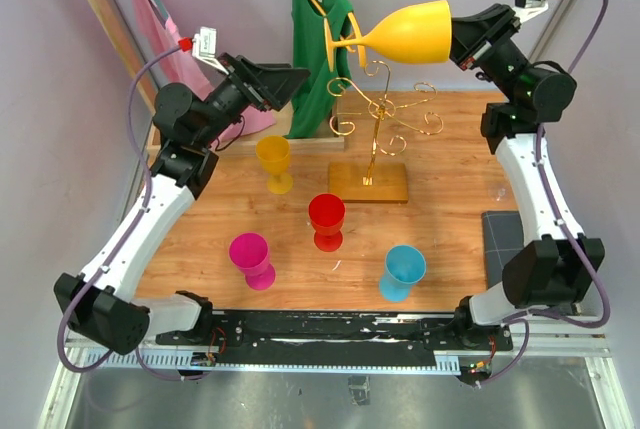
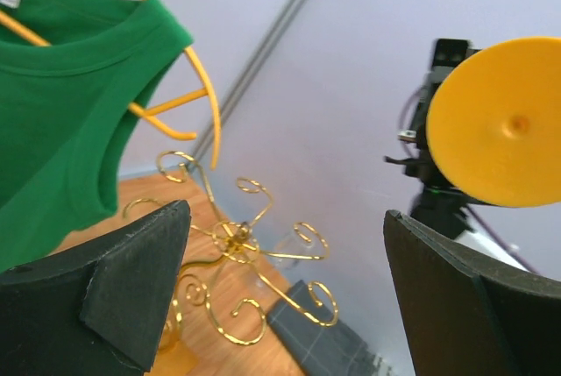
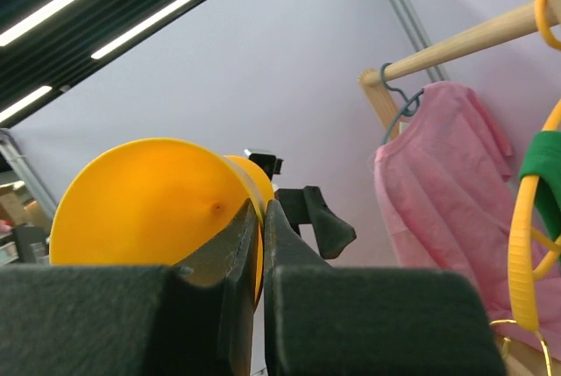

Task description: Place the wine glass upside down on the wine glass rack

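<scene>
A yellow wine glass (image 1: 405,33) (image 3: 149,201) lies sideways in the air above the gold wine glass rack (image 1: 378,109), foot pointing left. My right gripper (image 1: 458,37) (image 3: 261,209) is shut on the wall of its bowl at the rim. The rack's curled wire arms (image 2: 232,236) spread from a thin pole on a flat base (image 1: 370,182). My left gripper (image 1: 290,84) (image 2: 285,236) hangs open and empty to the left of the rack's top, facing the glass's round foot (image 2: 504,126).
Upright glasses stand on the wooden table: yellow (image 1: 274,159), red (image 1: 327,219), magenta (image 1: 251,257), blue (image 1: 403,271). A green shirt (image 1: 318,39) and a pink garment (image 1: 160,19) hang on a wooden frame behind. A dark mat (image 1: 500,239) lies at the right edge.
</scene>
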Motion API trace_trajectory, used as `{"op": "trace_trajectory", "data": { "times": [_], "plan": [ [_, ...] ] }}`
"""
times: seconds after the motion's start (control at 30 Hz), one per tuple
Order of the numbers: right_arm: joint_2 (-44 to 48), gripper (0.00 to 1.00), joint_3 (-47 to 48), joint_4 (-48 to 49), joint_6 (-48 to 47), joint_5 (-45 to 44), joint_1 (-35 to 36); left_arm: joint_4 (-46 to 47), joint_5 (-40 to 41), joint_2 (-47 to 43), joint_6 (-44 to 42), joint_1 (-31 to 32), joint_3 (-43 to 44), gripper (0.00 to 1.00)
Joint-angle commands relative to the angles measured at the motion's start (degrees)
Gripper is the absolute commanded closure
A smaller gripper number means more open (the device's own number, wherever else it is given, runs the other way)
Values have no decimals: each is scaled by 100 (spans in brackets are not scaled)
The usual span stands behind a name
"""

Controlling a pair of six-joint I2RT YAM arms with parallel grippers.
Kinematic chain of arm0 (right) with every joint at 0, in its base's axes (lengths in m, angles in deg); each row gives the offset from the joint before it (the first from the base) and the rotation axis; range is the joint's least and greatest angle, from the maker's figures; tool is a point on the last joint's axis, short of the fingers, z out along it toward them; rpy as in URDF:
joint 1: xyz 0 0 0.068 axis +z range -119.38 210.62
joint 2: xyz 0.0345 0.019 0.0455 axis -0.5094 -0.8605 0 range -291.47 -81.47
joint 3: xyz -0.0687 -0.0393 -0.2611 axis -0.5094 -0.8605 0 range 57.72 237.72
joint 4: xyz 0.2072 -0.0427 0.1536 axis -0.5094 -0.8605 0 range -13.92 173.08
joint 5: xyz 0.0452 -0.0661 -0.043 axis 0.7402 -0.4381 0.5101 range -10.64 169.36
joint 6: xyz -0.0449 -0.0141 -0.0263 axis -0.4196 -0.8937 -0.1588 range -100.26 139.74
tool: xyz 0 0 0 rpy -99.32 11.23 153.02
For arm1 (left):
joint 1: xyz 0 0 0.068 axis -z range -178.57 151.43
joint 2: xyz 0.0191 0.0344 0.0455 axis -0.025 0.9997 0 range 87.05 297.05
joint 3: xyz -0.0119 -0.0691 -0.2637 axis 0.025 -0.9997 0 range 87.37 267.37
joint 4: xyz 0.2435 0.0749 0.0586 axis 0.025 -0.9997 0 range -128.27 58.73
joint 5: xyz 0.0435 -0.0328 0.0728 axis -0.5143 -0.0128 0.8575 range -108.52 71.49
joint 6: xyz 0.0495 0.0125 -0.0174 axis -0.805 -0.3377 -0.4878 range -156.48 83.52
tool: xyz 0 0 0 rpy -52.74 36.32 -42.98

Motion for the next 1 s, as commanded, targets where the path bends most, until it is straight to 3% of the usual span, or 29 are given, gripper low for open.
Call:
{"op": "trace_trajectory", "data": {
  "times": [0.0, 0.3, 0.47, 0.63, 0.97],
  "plan": [
    [-270, 99, -69, 1673, 1165, 220, -19, 1209, -1216, 244, 775, -119, 44, 4],
    [-586, 99, -276, 2398, 1522, 175, 263, 4469, -1953, 784, 3184, -269, -396, 7],
    [-728, 99, -191, 2344, 1371, 201, 600, 6254, -1912, 1277, 4739, -272, -488, 9],
    [-895, 99, -29, 2339, 1321, 137, 879, 7180, -1764, 1559, 5545, -273, -483, 15],
    [-1234, 99, 291, 2369, 1354, -29, 1106, 8323, -1459, 1739, 6385, -271, -589, 27]
  ]
}}
